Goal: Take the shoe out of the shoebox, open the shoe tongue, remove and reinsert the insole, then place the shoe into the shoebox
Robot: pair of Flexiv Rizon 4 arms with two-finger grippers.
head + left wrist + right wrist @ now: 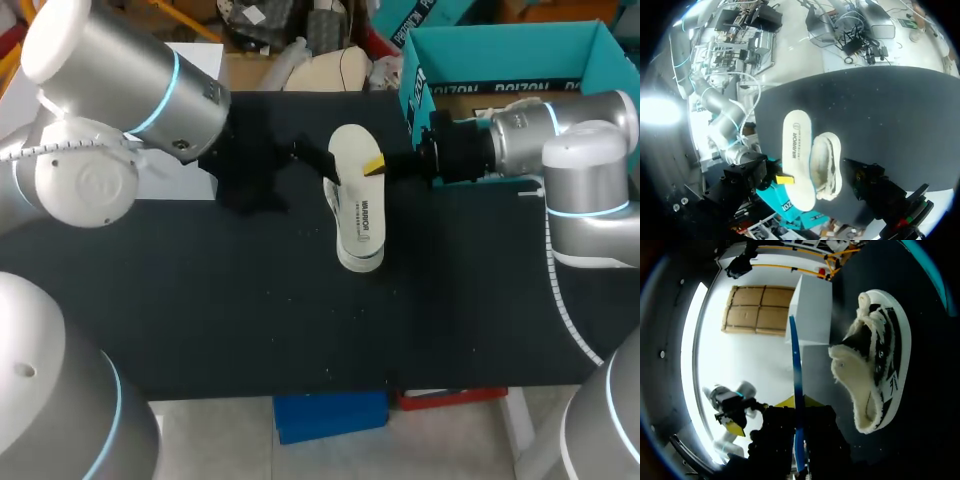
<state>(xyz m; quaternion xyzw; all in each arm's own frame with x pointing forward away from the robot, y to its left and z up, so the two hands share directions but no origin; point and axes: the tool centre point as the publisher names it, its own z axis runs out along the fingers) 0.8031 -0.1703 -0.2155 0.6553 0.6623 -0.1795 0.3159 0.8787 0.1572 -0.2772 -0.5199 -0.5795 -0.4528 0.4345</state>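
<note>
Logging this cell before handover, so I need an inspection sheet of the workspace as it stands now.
Surface: black table, with a few light specks.
Job's things: shoe upright mid-table, fleece lining showing; insole out of the shoe, held next to it; teal shoebox open at the right rear.
Clutter: white box beyond the shoe.
Grippers: right gripper shut on the insole's edge; left gripper close to the shoe, open.
Cables: white cable along the right arm.
Surroundings: nothing seen reaching over the table.
</note>
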